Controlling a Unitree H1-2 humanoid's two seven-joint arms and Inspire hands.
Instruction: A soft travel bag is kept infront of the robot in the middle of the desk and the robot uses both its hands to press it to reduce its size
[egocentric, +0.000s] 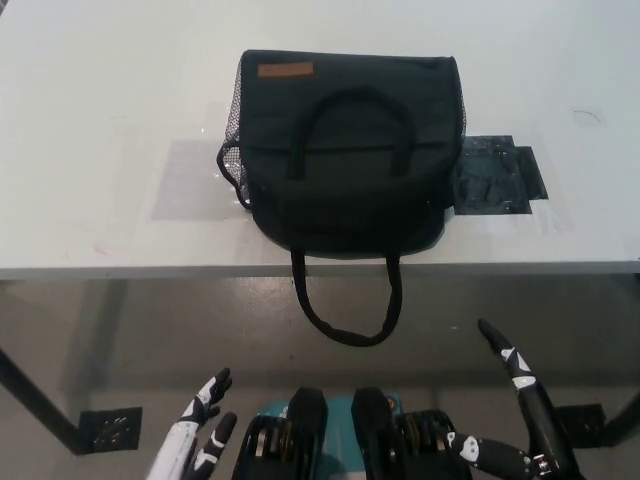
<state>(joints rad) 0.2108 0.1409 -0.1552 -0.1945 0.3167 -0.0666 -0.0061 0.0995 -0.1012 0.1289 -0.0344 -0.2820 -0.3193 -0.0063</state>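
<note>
Head view shows the soft black fabric travel bag (345, 150) sitting in the middle of the white desk (100, 120), one carry handle lying across its top and the other looping over the near desk edge toward 6 o'clock, with a small brown label at its 11 o'clock corner. A dark flat patch (495, 175) lies on the desk touching the bag at 3 o'clock. Well apart from the bag, below the desk edge, the white left hand (200, 430) hangs at 7 o'clock and the black right hand (505, 410) at 5 o'clock, both with fingers spread and holding nothing.
</note>
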